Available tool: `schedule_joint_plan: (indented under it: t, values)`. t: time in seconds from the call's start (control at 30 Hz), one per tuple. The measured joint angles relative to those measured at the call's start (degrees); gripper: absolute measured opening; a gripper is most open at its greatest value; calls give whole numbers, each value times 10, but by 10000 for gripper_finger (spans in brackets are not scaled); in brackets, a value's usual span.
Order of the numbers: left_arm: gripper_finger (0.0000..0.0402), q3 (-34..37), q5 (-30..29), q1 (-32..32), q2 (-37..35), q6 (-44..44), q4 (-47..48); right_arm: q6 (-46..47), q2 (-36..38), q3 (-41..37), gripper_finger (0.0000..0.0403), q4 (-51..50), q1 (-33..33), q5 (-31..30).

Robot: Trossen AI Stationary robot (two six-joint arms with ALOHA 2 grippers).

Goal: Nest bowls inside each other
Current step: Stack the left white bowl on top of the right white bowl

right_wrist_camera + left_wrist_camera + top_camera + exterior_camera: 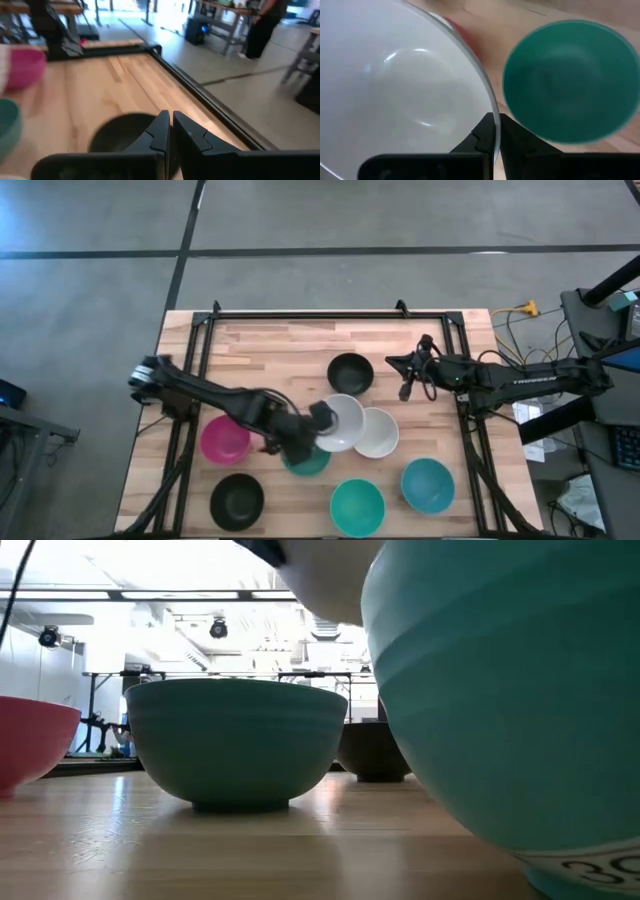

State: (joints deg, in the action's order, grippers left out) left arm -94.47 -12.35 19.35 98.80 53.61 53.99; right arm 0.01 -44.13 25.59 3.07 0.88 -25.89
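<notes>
We see a pale wooden tabletop (280, 350) framed in black rails, with small round plastic bowls spread over its middle and near half. The left arm reaches across from the left side, and its left end effector (322, 416) pinches the rim of a white plastic bowl (342, 422), one dark finger (512, 140) outside the wall and the other inside; that bowl overlaps a second white plastic bowl (378, 433) lying just beside it to the right. Directly under the left wrist sits a dark teal plastic bowl (307, 461), which the left wrist view shows beside the held white bowl (395, 95). Left of it rests a magenta plastic bowl (225, 439), and nearer the front edge stands a black plastic bowl (237, 501). Along the front also sit a turquoise plastic bowl (357, 507) and, to its right, a blue plastic bowl (428, 485). A second black plastic bowl (350, 372) stands farther back, alone. The right end effector (405, 377) hovers just right of that bowl, its fingers pressed together and holding nothing.
</notes>
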Motion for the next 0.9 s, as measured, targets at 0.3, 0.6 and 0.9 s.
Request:
schedule_joint_plan:
  t: [0.3,0.6,0.9]
  values:
    - [0,-248,0,-15,180,94,177,31,6,3,18,-69,22,-3]
    - [0,-401,26,-45,274,204,229,102,7,3,18,-168,22,4]
    - [0,-402,49,-69,289,284,176,137,18,3,18,-226,21,4]
